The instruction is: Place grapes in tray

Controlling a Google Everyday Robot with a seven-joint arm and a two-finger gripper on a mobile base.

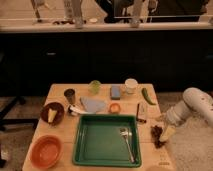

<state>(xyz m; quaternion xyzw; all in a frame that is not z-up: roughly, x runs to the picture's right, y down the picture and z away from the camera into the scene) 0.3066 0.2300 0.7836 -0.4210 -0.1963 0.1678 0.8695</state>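
I saw the cream-white gripper at the tray's three o'clock, right by the dark red-purple grapes. The tray was plain bright green on the pale wooden table. At its eight o'clock sat an orange bowl, at ten a dark brown bowl, at one a green pepper, and at twelve a pale blue cloth.
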